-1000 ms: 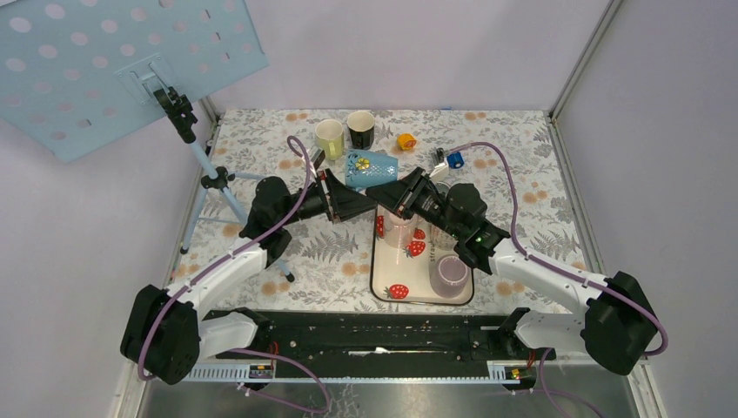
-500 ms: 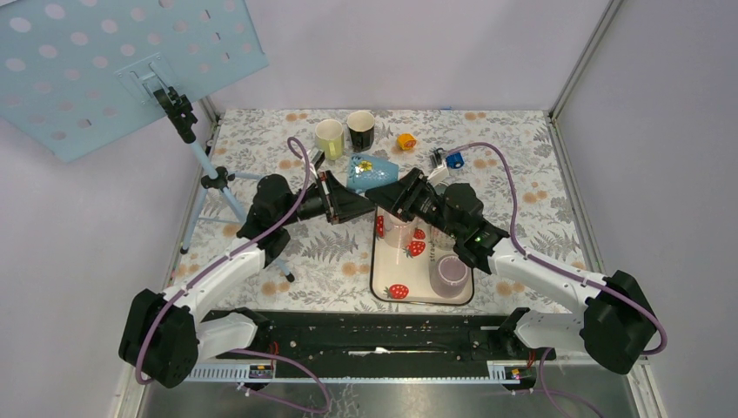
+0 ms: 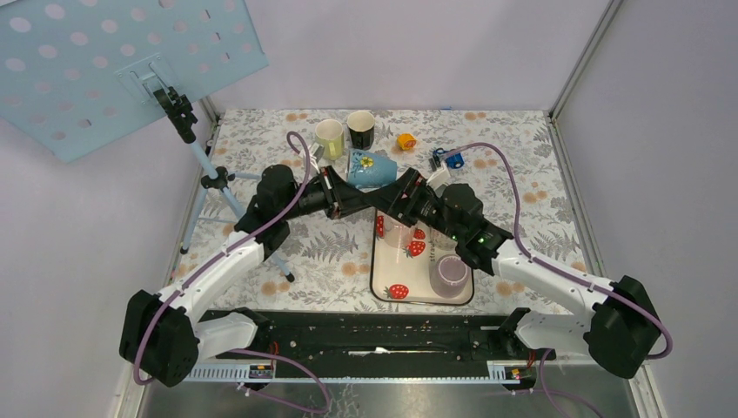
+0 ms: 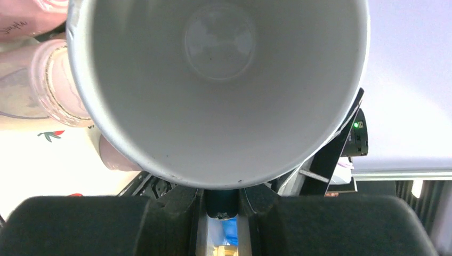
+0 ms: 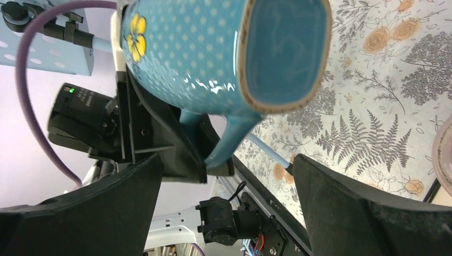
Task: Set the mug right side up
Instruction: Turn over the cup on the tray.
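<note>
A blue mug [image 3: 370, 168] with white dots and a yellow flower hangs in the air on its side, above the table's middle. My left gripper [image 3: 355, 197] is shut on its handle. In the left wrist view the mug's white inside [image 4: 218, 90] fills the frame, and the handle sits pinched between my left gripper [image 4: 223, 205] fingers. In the right wrist view the mug [image 5: 197, 58] shows its flat base and its handle [image 5: 229, 136]. My right gripper [image 5: 226, 208] stands open just below it, its fingers [image 5: 368, 208] wide apart and touching nothing. Seen from above, the right gripper [image 3: 399, 193] is beside the mug.
A strawberry-patterned tray [image 3: 387, 287] near the front holds a clear glass mug [image 3: 400, 231] and a pink cup [image 3: 451, 273]. A pale yellow mug [image 3: 329, 137] and a black mug [image 3: 361, 128] stand at the back. A tripod [image 3: 209, 178] with a blue perforated board stands at left.
My right gripper has opened and let go of the mug. The mug, held by the left gripper, has shifted slightly toward the back.
</note>
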